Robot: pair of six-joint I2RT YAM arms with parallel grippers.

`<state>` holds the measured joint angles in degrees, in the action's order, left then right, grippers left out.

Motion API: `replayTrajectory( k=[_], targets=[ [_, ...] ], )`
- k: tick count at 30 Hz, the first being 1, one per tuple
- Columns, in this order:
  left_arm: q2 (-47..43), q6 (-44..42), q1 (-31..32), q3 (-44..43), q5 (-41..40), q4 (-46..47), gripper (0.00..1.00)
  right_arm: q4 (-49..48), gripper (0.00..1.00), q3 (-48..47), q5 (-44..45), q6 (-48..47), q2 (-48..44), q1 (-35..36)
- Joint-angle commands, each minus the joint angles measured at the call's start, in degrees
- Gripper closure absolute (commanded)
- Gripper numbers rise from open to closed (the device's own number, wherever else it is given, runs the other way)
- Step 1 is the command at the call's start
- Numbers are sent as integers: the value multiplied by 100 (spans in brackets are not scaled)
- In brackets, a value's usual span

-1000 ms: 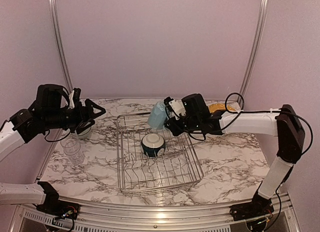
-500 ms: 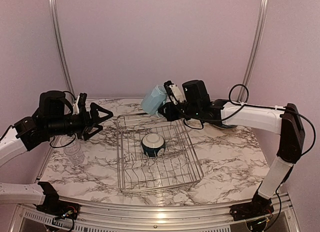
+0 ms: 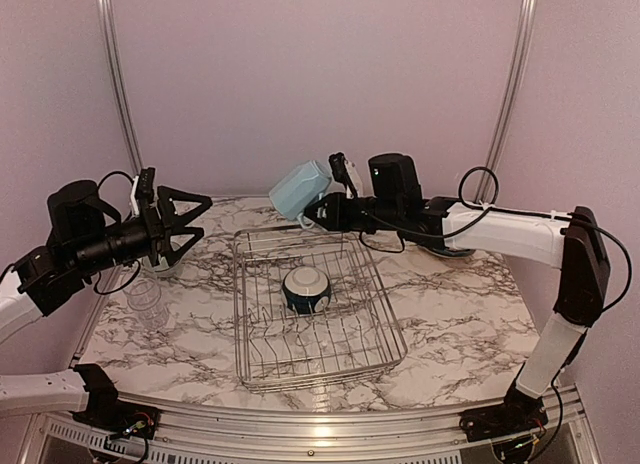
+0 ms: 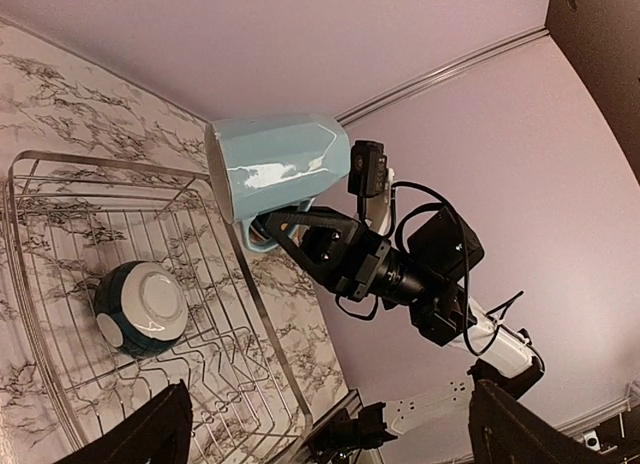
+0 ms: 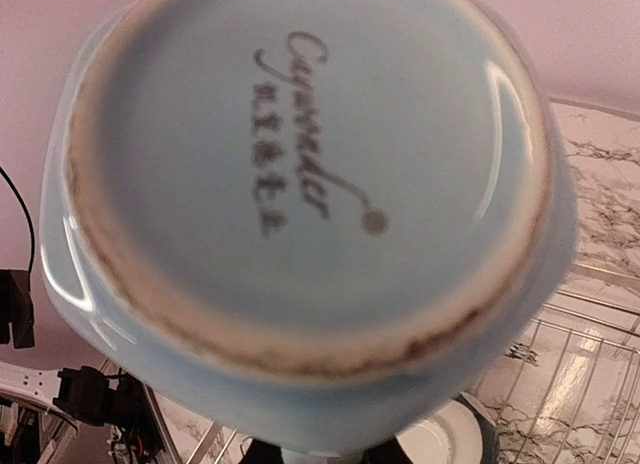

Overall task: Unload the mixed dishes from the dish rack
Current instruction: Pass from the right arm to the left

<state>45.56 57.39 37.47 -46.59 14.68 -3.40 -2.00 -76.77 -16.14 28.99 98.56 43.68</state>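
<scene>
Your right gripper (image 3: pixel 317 212) is closed on the light blue mug (image 3: pixel 300 188) and holds it by the handle side. The mug is tipped over, up in the air by the far end of the dish rack (image 3: pixel 241 314). Your left gripper (image 3: pixel 195 222) is wide open with nothing in it, and it points at the mug. Only the right wrist view shows the mug's round bottom (image 5: pixel 300 204). It is shiny blue, with curly dark writing and a rough brown ring at the edge. The left wrist view and the top external view show the mug's flat-sided wall (image 4: pixel 280 172) and the black fingers (image 4: pixel 300 229) by its handle. The rack is made of thin silver wires in a grid. A round dark-teal-and-white bowl (image 3: pixel 305 289) sits inside it. A clear glass (image 3: pixel 148 304) stands on the marble table (image 3: pixel 470 324), left of the rack.
</scene>
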Motion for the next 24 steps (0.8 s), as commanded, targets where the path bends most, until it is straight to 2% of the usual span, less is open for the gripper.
replayTrajectory(
  k=[1, 7, 12, 14, 18, 24],
  targets=[
    [-116, 55, 23, -44, -111, 450, 1, -1069, 100, -203, -466, 551, -263, 2],
    [-146, -55, 77, 46, -406, 619, 1, -1080, 100, -206, -695, 609, -271, 8],
    [-484, 598, 150, 896, -1316, 1786, 1, -1439, 100, -10, -869, 863, -334, 33],
    [-535, 671, 155, 1057, -1439, 2084, 1, -1583, 100, 86, -907, 977, -369, 50],
    [-160, 575, 155, 883, -1153, 2149, 1, -1883, 100, 249, -981, 1145, -462, 124],
    [708, 791, 153, 875, -379, 3376, 1, -2600, 100, 494, -966, 1534, -445, 255]
  ],
)
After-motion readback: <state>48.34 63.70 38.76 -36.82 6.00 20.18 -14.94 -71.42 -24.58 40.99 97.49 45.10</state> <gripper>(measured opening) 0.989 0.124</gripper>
